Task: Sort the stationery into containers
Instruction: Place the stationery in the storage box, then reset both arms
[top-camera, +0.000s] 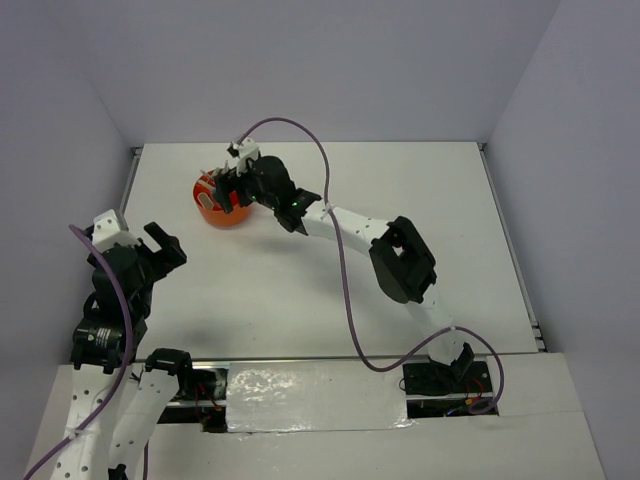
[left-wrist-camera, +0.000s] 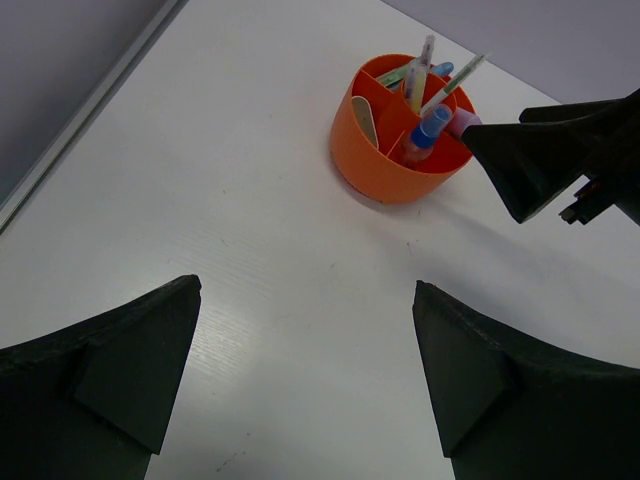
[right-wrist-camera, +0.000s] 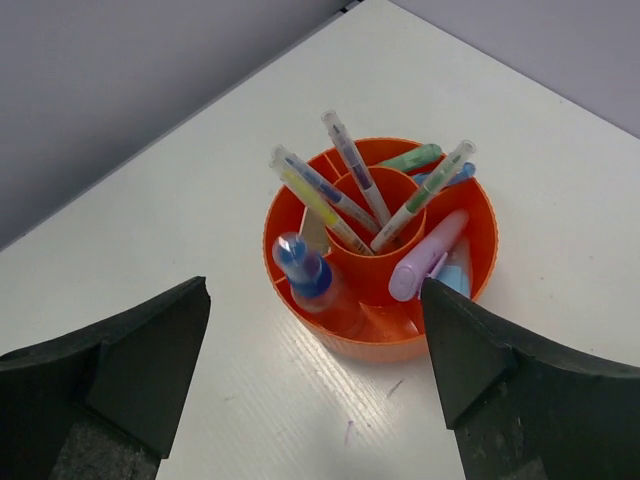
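Observation:
The round orange container (right-wrist-camera: 372, 345) stands at the table's back left (top-camera: 226, 219). Several thin pens (right-wrist-camera: 352, 180) lean in its central ring. In the outer compartments lie a purple marker (right-wrist-camera: 428, 255), a light blue marker (right-wrist-camera: 458, 272), a green marker (right-wrist-camera: 410, 158) and a clear blue-capped bottle (right-wrist-camera: 303, 268). My right gripper (right-wrist-camera: 315, 287) hovers open just above the container's near side, holding nothing (top-camera: 232, 180). One of its fingers (left-wrist-camera: 535, 160) shows next to the container (left-wrist-camera: 368, 160) in the left wrist view. My left gripper (left-wrist-camera: 305, 287) is open over bare table at the near left (top-camera: 166, 246).
A purple cable (top-camera: 332, 190) loops above the right arm over the table's middle. Grey walls close the table in at the back and on both sides. A metal rail (left-wrist-camera: 80, 110) runs along the left edge.

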